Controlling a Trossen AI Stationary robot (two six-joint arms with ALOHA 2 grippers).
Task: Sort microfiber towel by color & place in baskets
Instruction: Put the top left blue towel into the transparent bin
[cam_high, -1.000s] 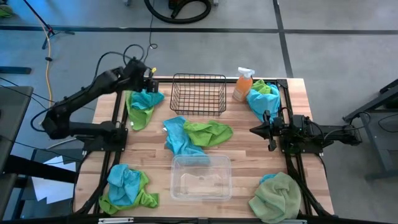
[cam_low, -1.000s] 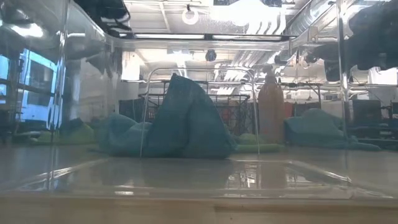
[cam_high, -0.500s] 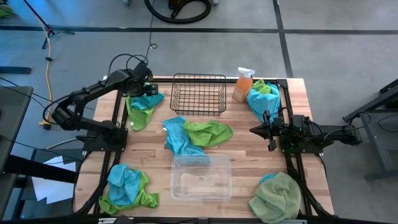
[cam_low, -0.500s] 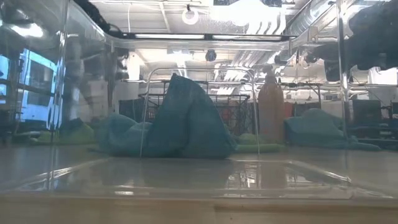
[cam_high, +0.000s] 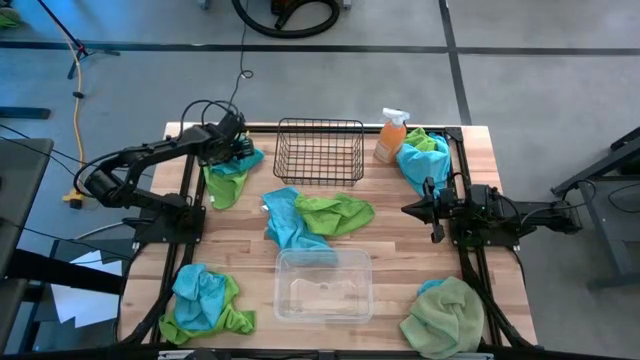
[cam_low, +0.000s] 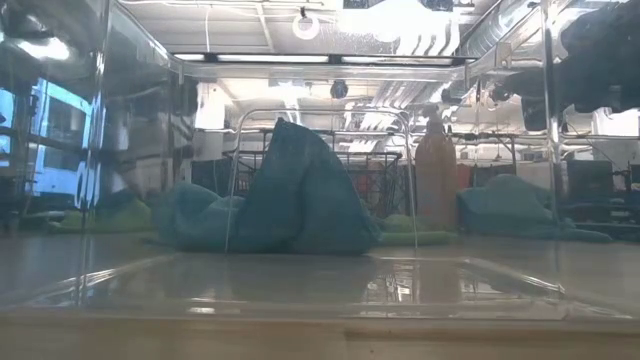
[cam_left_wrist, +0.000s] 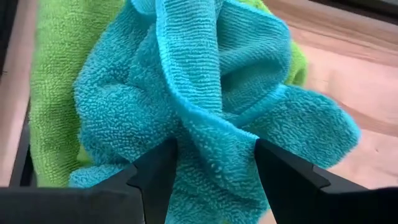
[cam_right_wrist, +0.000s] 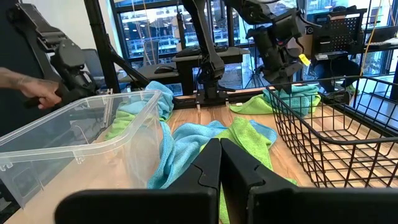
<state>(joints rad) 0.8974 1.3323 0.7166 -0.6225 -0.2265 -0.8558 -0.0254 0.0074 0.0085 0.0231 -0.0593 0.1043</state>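
Observation:
My left gripper (cam_high: 238, 150) is at the far-left pile, open and lowered onto a turquoise towel (cam_left_wrist: 211, 93) that lies bunched on a lime towel (cam_high: 220, 182). My right gripper (cam_high: 405, 209) waits shut at the table's right side, holding nothing. The black wire basket (cam_high: 320, 150) stands at the far middle and the clear tub (cam_high: 323, 285) at the near middle. Between them lie a turquoise towel (cam_high: 288, 222) and a lime one (cam_high: 338, 212). More turquoise and lime cloths are heaped near left (cam_high: 203, 300) and far right (cam_high: 420, 160). The sage towel (cam_high: 445, 315) rests near right. My left gripper comes at the turquoise towel from above, slanting down. Its open fingers (cam_left_wrist: 155, 177) stand in the cloth on either side of a raised fold (cam_left_wrist: 211, 134), which fills the gap between them. The towel still lies on the lime towel and the table.
An orange spray bottle (cam_high: 392, 135) stands right of the wire basket, next to the far-right pile. Black frame rails run along both table sides. A person's hand (cam_right_wrist: 31, 90) shows beyond the tub in the right wrist view.
My left arm has come down from its raised pose, and its gripper has sunk toward the near edge and onto the turquoise towel of the far-left pile. The right arm and the other cloths have stayed still.

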